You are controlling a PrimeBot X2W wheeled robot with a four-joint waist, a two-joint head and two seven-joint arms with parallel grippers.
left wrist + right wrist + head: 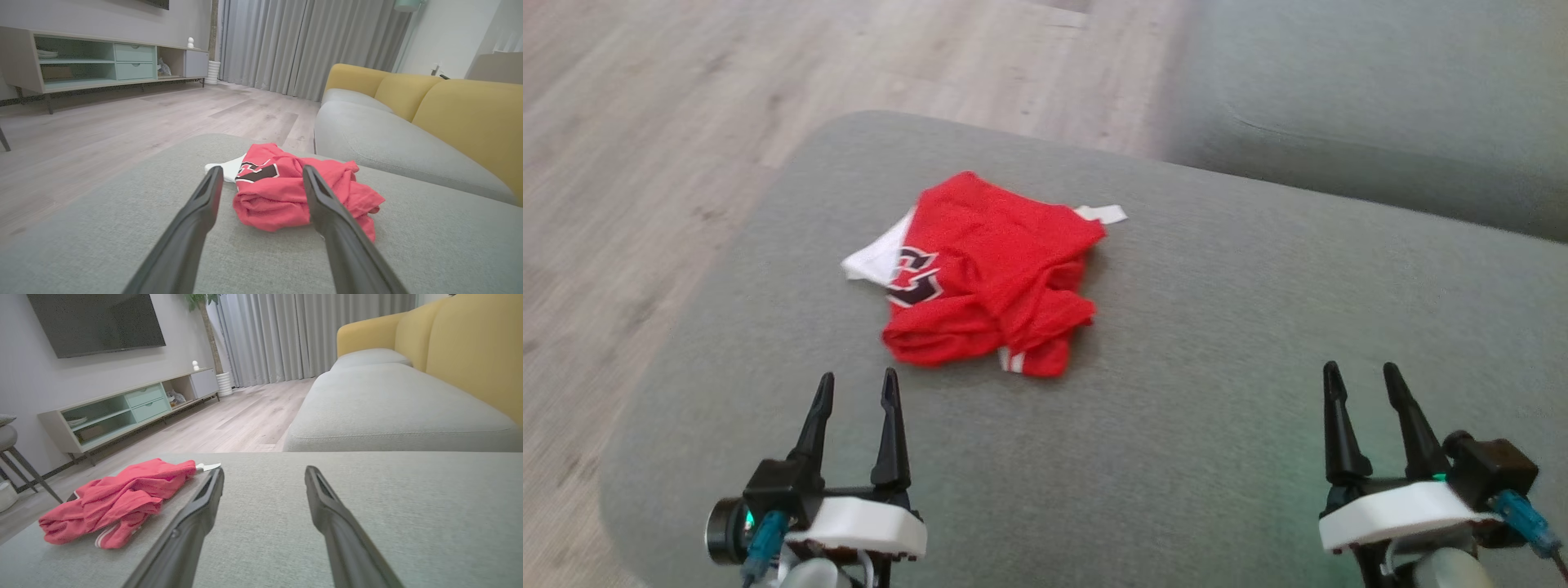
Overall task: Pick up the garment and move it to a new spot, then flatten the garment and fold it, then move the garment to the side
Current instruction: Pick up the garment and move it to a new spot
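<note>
A crumpled red garment (988,278) with white trim and a black-and-white emblem lies bunched on the grey cushion (1217,343), left of its middle. My left gripper (858,388) hovers open just in front of it, near the front left, nothing between its fingers. In the left wrist view the garment (282,192) sits straight ahead between the open fingers (204,204). My right gripper (1364,380) stands open at the front right, well away from the cloth. The right wrist view has the garment (118,498) off to the left of its open gripper (263,475).
The cushion's left and far edges drop to a wooden floor (686,106). A grey sofa seat (1380,106) with yellow backrests (470,118) lies beyond at the right. A low TV cabinet (102,61) and curtains (302,41) stand far across the room.
</note>
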